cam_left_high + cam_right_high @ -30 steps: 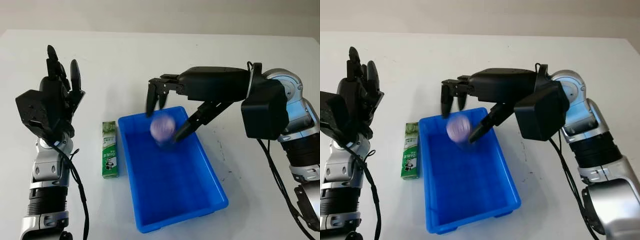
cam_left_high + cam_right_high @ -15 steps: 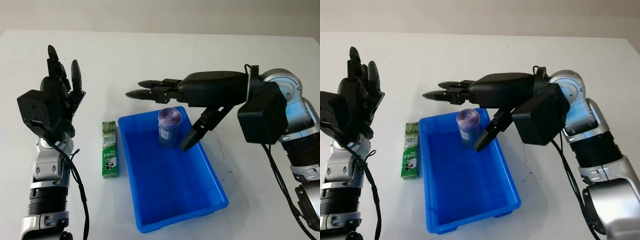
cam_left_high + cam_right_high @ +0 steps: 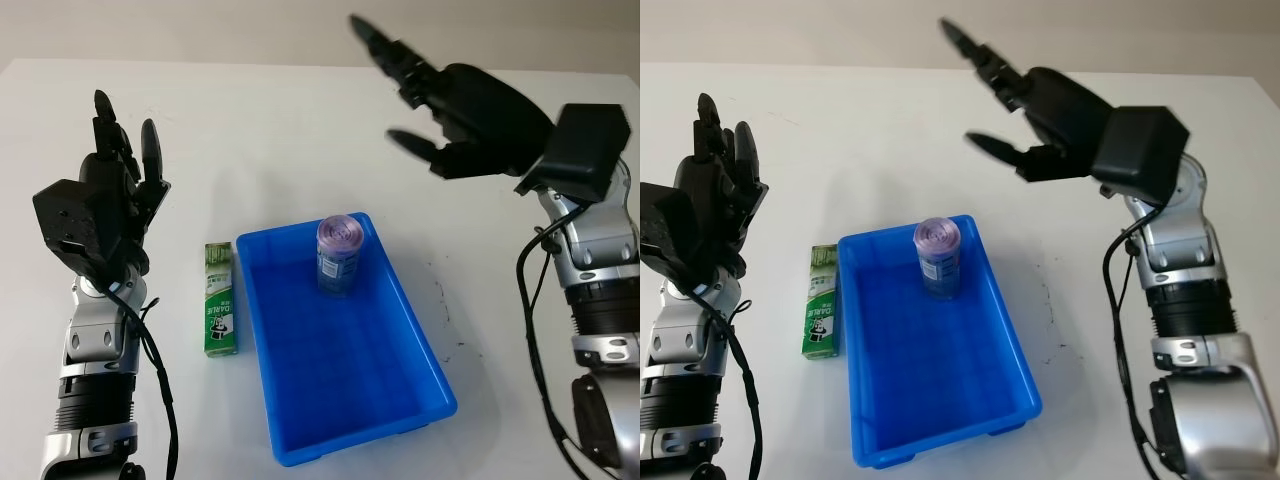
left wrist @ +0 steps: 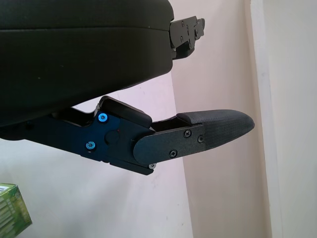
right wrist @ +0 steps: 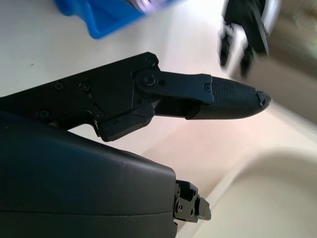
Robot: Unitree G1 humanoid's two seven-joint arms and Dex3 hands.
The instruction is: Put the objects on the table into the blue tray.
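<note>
"Standing upright at the far end of the blue tray, that purple-topped can — is anything holding it?"

"No. The right hand is up in the air beyond the tray, well apart from the can, open and carrying nothing. I'd say the can sits close to the far wall because that's the end nearest that hand."

"And the rest of the tray?"

"Bare blue floor from the can down to the near rim, so there's room."

"What's left outside it?"

"The green box, lying flat on the white table just beside the tray's left wall, long side running parallel to it. It isn't touching the tray, as far as I can tell."

"Which hand would take it?"

"My guess is the left hand. It's raised on that same side, open, palm held upright, nothing in it. The box lies nearer to it than to the other arm, and the tray wall stands between the box and the right hand."
</note>
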